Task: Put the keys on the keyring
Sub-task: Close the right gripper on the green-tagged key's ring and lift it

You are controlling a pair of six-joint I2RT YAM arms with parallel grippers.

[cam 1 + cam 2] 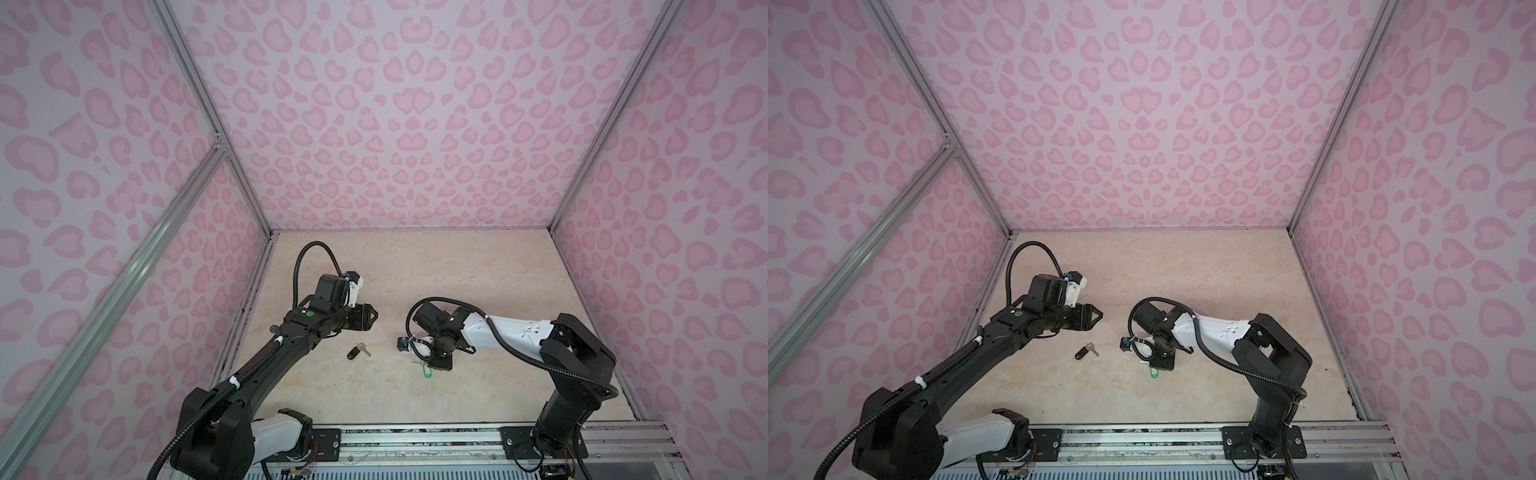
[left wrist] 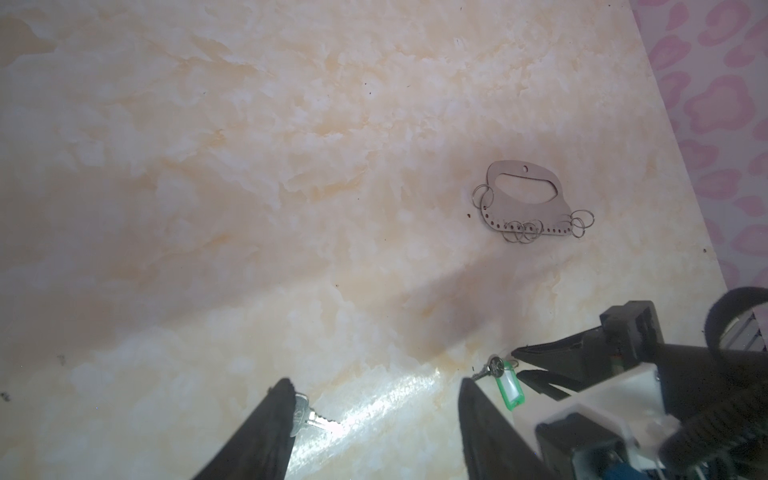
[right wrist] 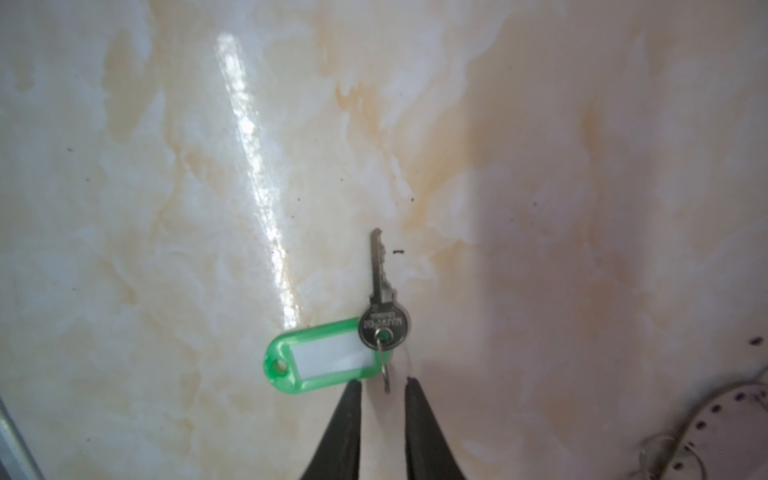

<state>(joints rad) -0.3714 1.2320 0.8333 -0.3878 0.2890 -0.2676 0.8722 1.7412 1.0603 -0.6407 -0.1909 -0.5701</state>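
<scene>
Getting ready to pinch the little ring (image 3: 385, 374) on the green-tag key (image 3: 381, 286), the right gripper (image 3: 383, 379) is held slightly open, the left gripper (image 2: 376, 381) spread wide.

keyring (image 2: 528, 199) flat on table (image 2: 249, 166) | green-tagged key (image 2: 510, 390) at right jaws | silver key (image 2: 309, 417) behind open left jaws

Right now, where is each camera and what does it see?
Both top views: up high, looking down on the table; left arm and right arm show.
Left wrist: on left arm, facing the keyring; its jaws show.
Right wrist: on right arm, facing the green-tag key; its jaws show.
Shared: both wrist views show that key.
</scene>
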